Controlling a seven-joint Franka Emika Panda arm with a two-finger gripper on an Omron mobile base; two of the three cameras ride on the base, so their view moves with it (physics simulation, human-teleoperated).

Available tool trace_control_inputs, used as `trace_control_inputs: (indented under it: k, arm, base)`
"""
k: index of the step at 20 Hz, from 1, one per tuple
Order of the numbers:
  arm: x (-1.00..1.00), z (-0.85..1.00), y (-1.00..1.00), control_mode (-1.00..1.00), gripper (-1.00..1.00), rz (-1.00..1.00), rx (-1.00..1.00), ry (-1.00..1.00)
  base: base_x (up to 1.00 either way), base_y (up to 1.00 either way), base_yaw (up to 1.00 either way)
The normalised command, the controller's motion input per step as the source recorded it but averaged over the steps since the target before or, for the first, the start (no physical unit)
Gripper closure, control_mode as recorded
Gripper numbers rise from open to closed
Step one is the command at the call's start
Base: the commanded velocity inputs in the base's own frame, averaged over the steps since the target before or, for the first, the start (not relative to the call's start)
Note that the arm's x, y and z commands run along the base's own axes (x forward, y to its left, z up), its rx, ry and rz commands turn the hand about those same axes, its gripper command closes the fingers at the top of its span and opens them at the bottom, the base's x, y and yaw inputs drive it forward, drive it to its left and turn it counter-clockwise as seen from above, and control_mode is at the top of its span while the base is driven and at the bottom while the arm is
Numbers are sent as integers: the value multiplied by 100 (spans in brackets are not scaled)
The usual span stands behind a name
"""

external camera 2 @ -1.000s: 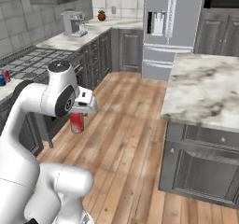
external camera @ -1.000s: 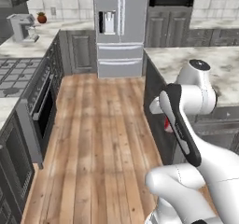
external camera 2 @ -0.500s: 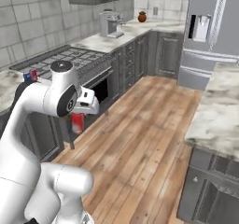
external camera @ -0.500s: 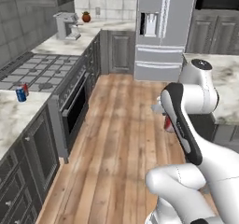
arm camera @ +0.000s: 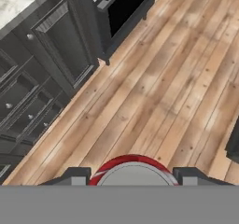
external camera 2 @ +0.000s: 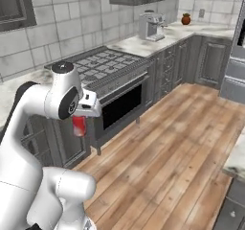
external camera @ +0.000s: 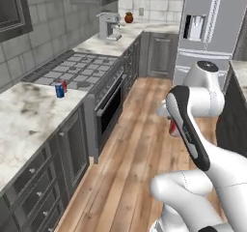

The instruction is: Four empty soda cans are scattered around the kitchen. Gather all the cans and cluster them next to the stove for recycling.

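Note:
A red soda can (external camera 2: pixel 79 125) hangs over the wooden floor with my gripper (arm camera: pixel 133 175) shut on it. The can's grey top and red rim (arm camera: pixel 133 164) sit between the two fingertips (arm camera: pixel 74 174). The same red can (external camera: pixel 173 128) shows beside my forearm. A blue soda can (external camera: pixel 60 89) stands upright on the marble counter (external camera: pixel 24 115), just in front of the stove (external camera: pixel 77 69). The stove (external camera 2: pixel 103 63) with its black grates lies to my left, and the held can hangs lower than its top.
The oven door (external camera 2: pixel 124 104) and dark cabinets (arm camera: pixel 60 45) face the floor below the stove. A coffee machine (external camera: pixel 108 25) and a brown pot (external camera: pixel 128 17) stand on the far counter. The fridge (external camera: pixel 207 28) is ahead right. An island corner (external camera 2: pixel 237 159) is at the right.
The whole picture has swung from the fridge toward the stove counter, so the base has moved. The arm keeps its pose with the red can still held.

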Motion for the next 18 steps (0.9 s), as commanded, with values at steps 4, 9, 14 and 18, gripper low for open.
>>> trace_control_inputs:
  k: [4, 9, 14, 18]
  arm:
    - [0, 0, 0, 100, 100, 0, 0, 0]
    - [0, 0, 0, 100, 100, 0, 0, 0]
    - [0, 0, 0, 100, 100, 0, 0, 0]
    - [0, 0, 0, 100, 100, 0, 0, 0]
  base:
    - [52, 8, 33]
    - [56, 0, 31]
    - [53, 0, 32]
    - [55, -1, 34]
